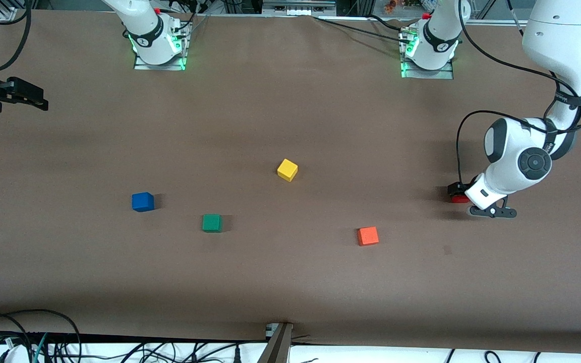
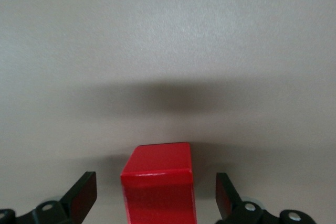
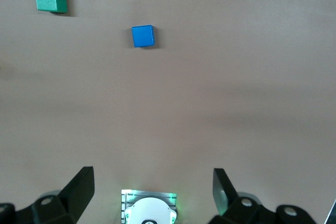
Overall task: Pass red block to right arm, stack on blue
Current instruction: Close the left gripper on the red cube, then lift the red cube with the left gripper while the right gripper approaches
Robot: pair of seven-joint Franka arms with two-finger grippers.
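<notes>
While the brown worktop [image 1: 290,282] fills most of the front view, the left arm [image 1: 517,156] bends down low over its own end of it, and the right arm [image 1: 144,25] waits, its gripper [image 3: 152,198] up in the air above its own base with the jaws spread wide and holding nothing. Down at the worktop, the left gripper [image 2: 156,198] has its jaws open on either side of the red block [image 2: 157,182], with a clear gap between each finger [image 2: 84,195] and the block, which sits on the worktop. Well apart from it, toward the right arm's end, lies the blue block [image 1: 142,201], with a green block [image 1: 212,223] near it, a yellow block [image 1: 287,170] mid-worktop and an orange block [image 1: 367,236] nearer the red one
</notes>
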